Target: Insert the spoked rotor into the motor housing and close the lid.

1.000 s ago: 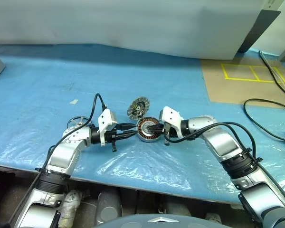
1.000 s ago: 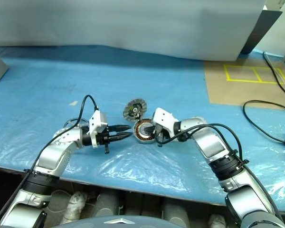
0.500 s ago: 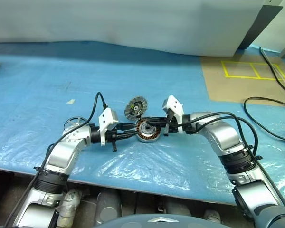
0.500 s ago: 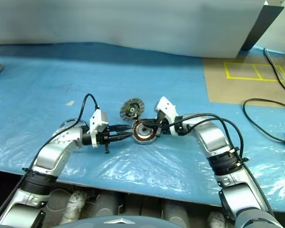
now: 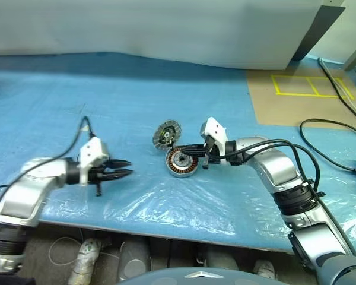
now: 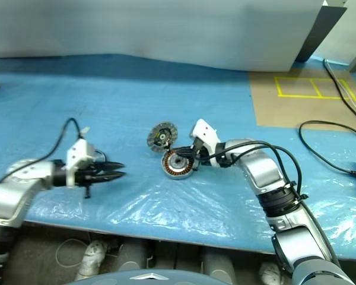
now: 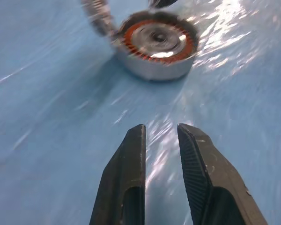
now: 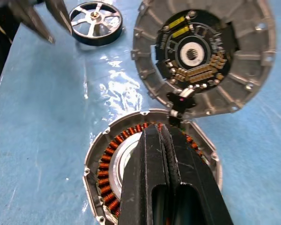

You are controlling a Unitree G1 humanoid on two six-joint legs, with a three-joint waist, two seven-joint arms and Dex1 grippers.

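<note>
Item 1, motor housing (image 5: pixel 181 163): round silver-rimmed can with orange-copper windings, standing open-side up near the middle of the desk (image 5: pixel 59 95), on the blue plastic sheet; a pale metal disc fills its centre in the left wrist view, so whether that centre is hollow I cannot tell.

Item 2, lid (image 5: pixel 167 133): grey ribbed disc with dark centre, tilted up on edge, touching the housing's rim on the side toward the desk's far edge (a small hinge or latch seems to join them in the right wrist view).

Item 3, spoked rotor (image 8: pixel 95 23): thin silvery wheel with slim spokes, lying flat on the sheet, apart from the housing, toward the desk's left edge.

Item 4, right gripper (image 5: pixel 190 150): fingers pressed together, holding nothing; tips over the housing's rim at the foot of the lid.

Item 5, left gripper (image 5: pixel 123 173): fingers a narrow gap apart, empty; well to the left of the housing, near the desk's front edge, pointing toward it.

Handling note (judgement): rotor not yet fetched; the left gripper looks best placed for it; take it by the rim or a spoke, carry it level, centre the hub over the housing before lowering; the right gripper should steady the lid open and clear the rim first.
</note>
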